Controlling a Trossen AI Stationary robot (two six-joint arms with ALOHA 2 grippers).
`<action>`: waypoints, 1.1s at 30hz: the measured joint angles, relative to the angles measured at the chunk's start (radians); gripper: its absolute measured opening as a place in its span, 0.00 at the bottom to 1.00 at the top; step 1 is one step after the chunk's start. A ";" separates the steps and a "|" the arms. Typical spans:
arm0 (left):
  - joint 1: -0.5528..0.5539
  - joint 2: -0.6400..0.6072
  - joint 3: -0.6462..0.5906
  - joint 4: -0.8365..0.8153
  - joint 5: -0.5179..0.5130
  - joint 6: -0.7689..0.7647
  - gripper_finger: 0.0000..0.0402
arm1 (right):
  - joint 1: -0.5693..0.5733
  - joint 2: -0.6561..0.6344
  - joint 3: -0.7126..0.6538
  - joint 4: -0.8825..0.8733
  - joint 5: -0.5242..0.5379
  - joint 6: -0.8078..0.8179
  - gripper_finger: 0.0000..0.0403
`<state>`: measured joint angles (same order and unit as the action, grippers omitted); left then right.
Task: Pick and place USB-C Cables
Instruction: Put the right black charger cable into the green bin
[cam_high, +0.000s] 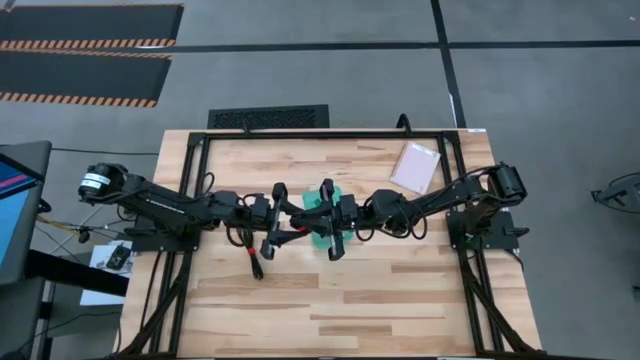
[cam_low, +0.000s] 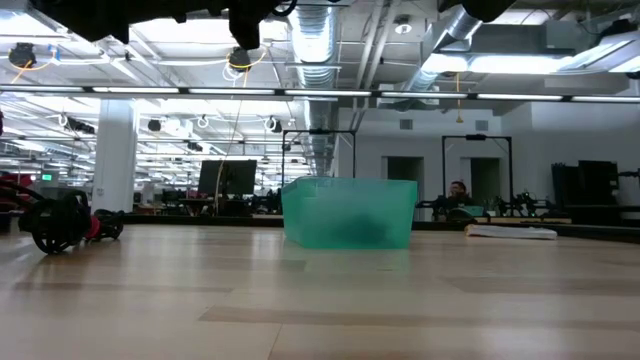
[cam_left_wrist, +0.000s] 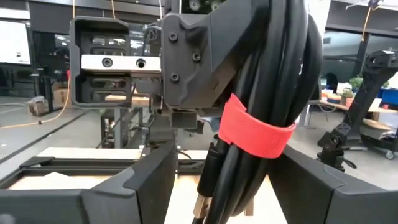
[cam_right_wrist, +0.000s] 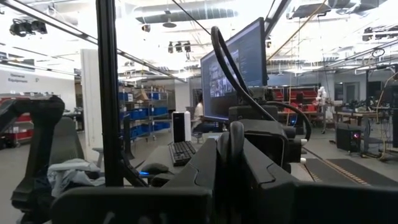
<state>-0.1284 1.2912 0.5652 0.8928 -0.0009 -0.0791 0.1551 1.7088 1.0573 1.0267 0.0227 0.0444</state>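
Observation:
A black USB-C cable bundle (cam_left_wrist: 261, 106) with a red tie (cam_left_wrist: 255, 134) hangs in mid-air between both grippers, high above the translucent teal tray (cam_low: 350, 212). My right gripper (cam_right_wrist: 236, 158) is shut on it. My left gripper (cam_left_wrist: 227, 199) is open and faces the right one, with one finger on each side of the hanging bundle, apart from it. In the high view the two grippers meet over the tray (cam_high: 322, 198). A second black cable with a red tie (cam_high: 255, 262) lies on the table to the tray's left (cam_low: 60, 222). My right gripper pinches the black bundle between its two fingers, on the bundle's upper part (cam_left_wrist: 214, 68) above the red tie. The fingers (cam_right_wrist: 208, 174) come level from the table's right. The bundle is lifted clear and hangs below the hold, a loop (cam_right_wrist: 217, 43) rising beyond the fingertips.
A flat pink packet (cam_high: 417, 165) lies toward the far right of the wooden table (cam_high: 330, 310). A black frame runs around the table's edges. The near half of the table shows bare wood. A screen stands off the table's left side.

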 joint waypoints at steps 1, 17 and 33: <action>0.000 0.000 0.000 0.000 0.000 -0.001 0.56 | 0.000 0.000 0.000 0.000 0.000 0.000 0.10; -0.001 0.000 0.000 -0.009 0.034 0.031 0.09 | -0.002 -0.003 0.001 -0.033 0.010 0.058 0.12; 0.001 -0.003 0.000 -0.084 -0.074 -0.062 0.09 | -0.066 -0.247 -0.002 -0.553 0.085 0.112 0.37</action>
<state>-0.1272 1.2877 0.5655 0.8092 -0.0746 -0.1414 0.0887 1.4621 1.0557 0.4741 0.1078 0.1566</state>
